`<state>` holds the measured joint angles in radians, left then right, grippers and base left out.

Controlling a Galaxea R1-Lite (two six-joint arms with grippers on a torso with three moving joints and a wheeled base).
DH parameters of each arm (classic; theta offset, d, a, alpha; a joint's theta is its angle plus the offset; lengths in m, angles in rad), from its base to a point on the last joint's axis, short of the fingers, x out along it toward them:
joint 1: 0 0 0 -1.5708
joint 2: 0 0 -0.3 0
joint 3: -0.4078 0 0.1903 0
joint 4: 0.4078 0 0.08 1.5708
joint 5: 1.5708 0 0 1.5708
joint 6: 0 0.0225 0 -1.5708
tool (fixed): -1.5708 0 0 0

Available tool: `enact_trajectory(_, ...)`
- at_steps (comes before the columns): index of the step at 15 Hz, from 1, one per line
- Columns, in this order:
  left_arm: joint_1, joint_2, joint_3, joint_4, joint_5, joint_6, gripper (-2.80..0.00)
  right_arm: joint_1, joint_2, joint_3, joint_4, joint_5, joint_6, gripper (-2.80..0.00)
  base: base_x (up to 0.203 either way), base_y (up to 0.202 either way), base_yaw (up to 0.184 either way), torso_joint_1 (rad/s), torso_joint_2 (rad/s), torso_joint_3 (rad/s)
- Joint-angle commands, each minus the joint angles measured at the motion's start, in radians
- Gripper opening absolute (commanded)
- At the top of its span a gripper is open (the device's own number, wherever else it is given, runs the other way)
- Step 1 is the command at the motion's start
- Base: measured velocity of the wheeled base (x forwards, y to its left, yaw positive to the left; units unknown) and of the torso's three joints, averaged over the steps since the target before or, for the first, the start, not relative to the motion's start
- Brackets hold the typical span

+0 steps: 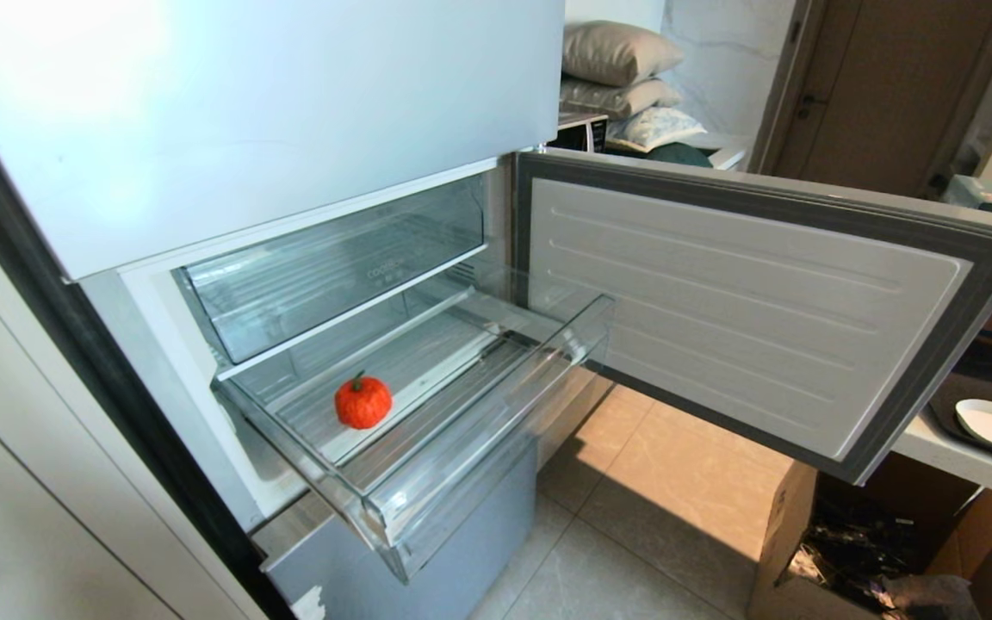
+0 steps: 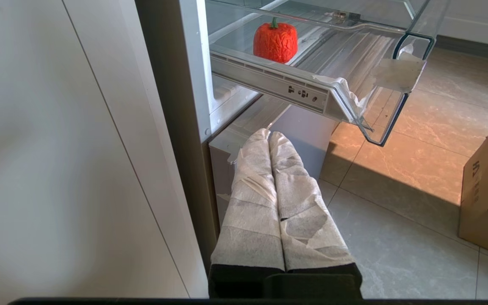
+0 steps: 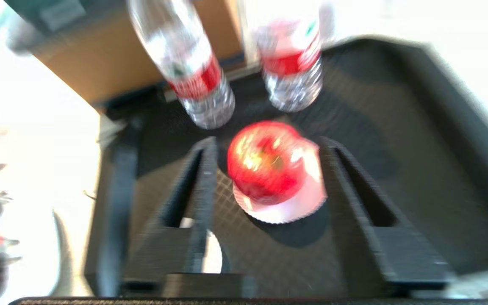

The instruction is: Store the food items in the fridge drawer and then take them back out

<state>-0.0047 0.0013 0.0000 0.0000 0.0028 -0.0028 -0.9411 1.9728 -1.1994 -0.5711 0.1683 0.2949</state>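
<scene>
Pumpkin-like fruit [image 1: 362, 401] sits in the pulled-out fridge drawer [image 1: 479, 448], left gripper [image 2: 269, 137] clenched below, right gripper [image 3: 265, 146] straddling a red apple [image 3: 265, 163], grip unclear.

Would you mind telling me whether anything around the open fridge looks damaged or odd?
Yes: white tape or paper is stuck over a front corner of the clear plastic fridge drawer, like a patch. The round orange-red fruit sits upright inside.

The head view looks down on the open fridge drawer [image 1: 461, 482]. The left wrist view looks at that drawer from the side, and the right wrist view faces down close over a black tray [image 3: 417, 127].
</scene>
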Motion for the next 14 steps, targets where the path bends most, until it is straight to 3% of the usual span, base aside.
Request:
enact_trajectory(1,0.000,0.000,0.000,0.000,0.000,0.000,-2.80,-0.015,-0.182,0.078,-0.004,0.002,0.004,-2.80,0.000,0.000,0.000,0.000,0.00,0.000)
enact_trajectory(5,0.000,0.000,0.000,0.000,0.000,0.000,-2.80,-0.016,-0.551,0.327,0.002,0.013,-0.001,-2.80,0.000,0.000,0.000,0.000,0.00,0.000)
enact_trajectory(8,0.000,0.000,0.000,0.000,0.000,0.000,-2.80,0.088,-0.848,0.577,0.005,0.044,-0.043,-2.80,0.000,0.000,0.000,0.000,0.00,0.000)
enact_trajectory(10,0.000,0.000,0.000,0.000,0.000,0.000,-2.80,0.286,-0.974,0.697,0.015,0.049,-0.075,-2.80,0.000,0.000,0.000,0.000,0.00,0.000)
enact_trajectory(12,0.000,0.000,0.000,0.000,0.000,0.000,-2.80,0.582,-1.154,0.821,0.075,0.036,-0.131,-2.80,0.000,0.000,0.000,0.000,0.00,0.000)
enact_trajectory(14,0.000,0.000,0.000,0.000,0.000,0.000,-2.80,0.757,-1.368,0.960,0.184,0.010,-0.220,-2.80,0.000,0.000,0.000,0.000,0.00,0.000)
